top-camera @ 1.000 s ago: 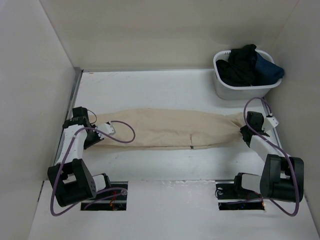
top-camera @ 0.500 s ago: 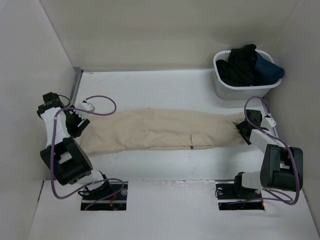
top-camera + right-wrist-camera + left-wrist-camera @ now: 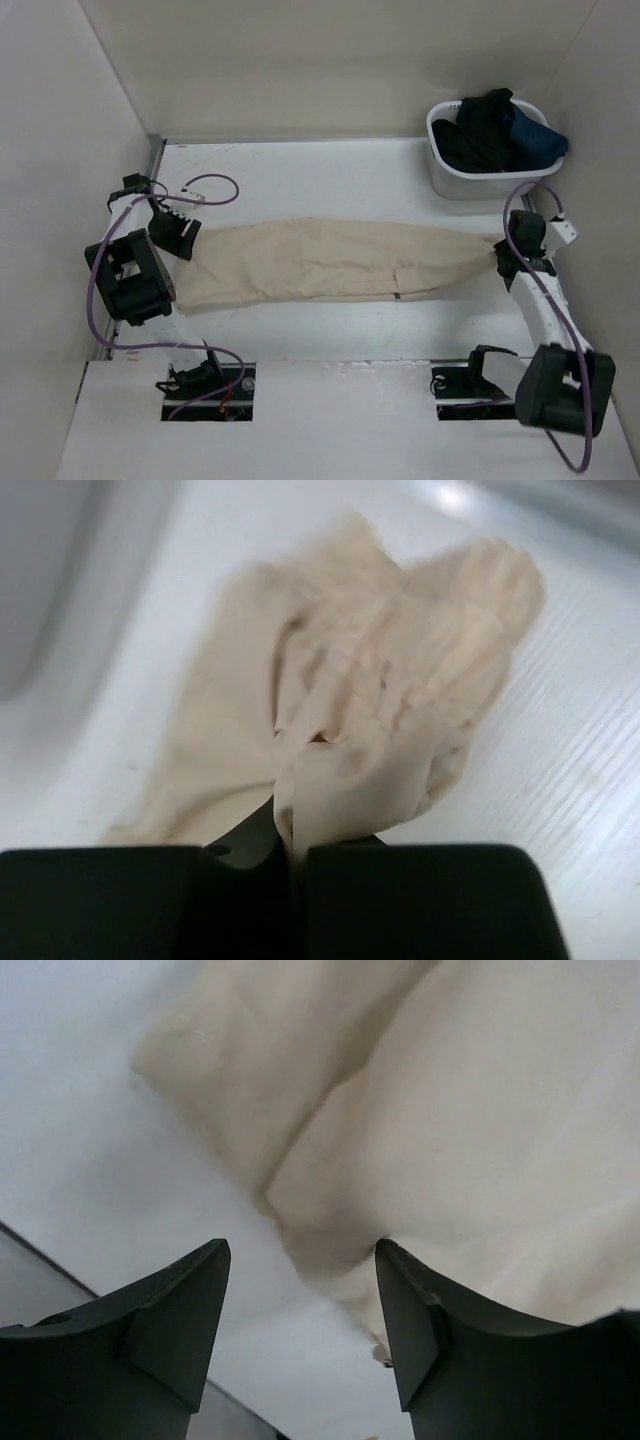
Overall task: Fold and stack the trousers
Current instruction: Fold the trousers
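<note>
Beige trousers [image 3: 330, 260] flat, stretched lengthwise

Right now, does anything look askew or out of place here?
Nothing spilled or damaged. The trousers lie stretched across the table, but unevenly held: the right tool is shut on a bunched end, while the left tool is open at the other end.

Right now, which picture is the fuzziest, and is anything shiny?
Right wrist view: the trousers look soft and fuzzy, with a bright glare spot on the table; left wrist view: mildly soft cloth, dark fingers; top external view: sharpest, evenly lit.
</note>
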You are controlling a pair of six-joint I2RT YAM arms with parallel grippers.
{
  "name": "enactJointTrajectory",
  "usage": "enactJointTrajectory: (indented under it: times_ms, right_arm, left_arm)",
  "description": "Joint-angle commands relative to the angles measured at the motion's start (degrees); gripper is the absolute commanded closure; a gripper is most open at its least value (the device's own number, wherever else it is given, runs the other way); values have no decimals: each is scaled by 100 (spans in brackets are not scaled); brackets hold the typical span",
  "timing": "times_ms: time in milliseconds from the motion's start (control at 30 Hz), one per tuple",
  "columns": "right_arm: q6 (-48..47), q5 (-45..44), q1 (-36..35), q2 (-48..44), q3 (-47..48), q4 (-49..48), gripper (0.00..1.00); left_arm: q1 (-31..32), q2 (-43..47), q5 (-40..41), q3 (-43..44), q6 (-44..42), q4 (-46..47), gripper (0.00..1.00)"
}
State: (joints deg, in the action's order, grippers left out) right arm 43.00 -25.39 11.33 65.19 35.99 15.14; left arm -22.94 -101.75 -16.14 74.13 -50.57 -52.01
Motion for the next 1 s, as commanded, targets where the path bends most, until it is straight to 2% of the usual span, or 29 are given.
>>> enactJointTrajectory:
  times_ms: [0, 100, 200, 333, 433, 567, 700, 900, 967]
  right_arm:
    - [-1527, -968, -82, -1050, 619, -255, 100]
    - [-2855, -1143, -1028, -1447, 865, -844, 100]
    - [-3455, -1740, -2652, -1098, 1226, -890, 100]
    - [-3571, -2180, -4701, 78, 1489, -1056, 100]
    - [-3264, -2514, -5670, 1308, 1998, -978, 100]
    - [-2912, -2323, -6409, 2531, 2903, -653, 100]
    - [-2815, -2085, -6841, 3446, 3519, -407, 99]
    - [-2587, -1874, -7096, 3765, 3661, -274, 97]
    - [-2656, -1550, -7193, 3712, 3565, -423, 92]
  left_arm:
    - [477, 261, -311, 243, 609, 340, 41]
    - [891, 183, -241, 164, 828, 533, 41]
    - [1137, 16, -188, 128, 1013, 657, 41]
    - [1384, -160, -188, 111, 1198, 736, 41]
    - [1524, -266, -170, 102, 1330, 797, 42]
    - [1507, -310, -144, 5, 1348, 912, 42]
    - [1376, -389, -144, 5, 1313, 929, 42]
    - [1270, -442, -161, -82, 1295, 982, 42]
    - [1270, -433, -153, -135, 1277, 1052, 42]
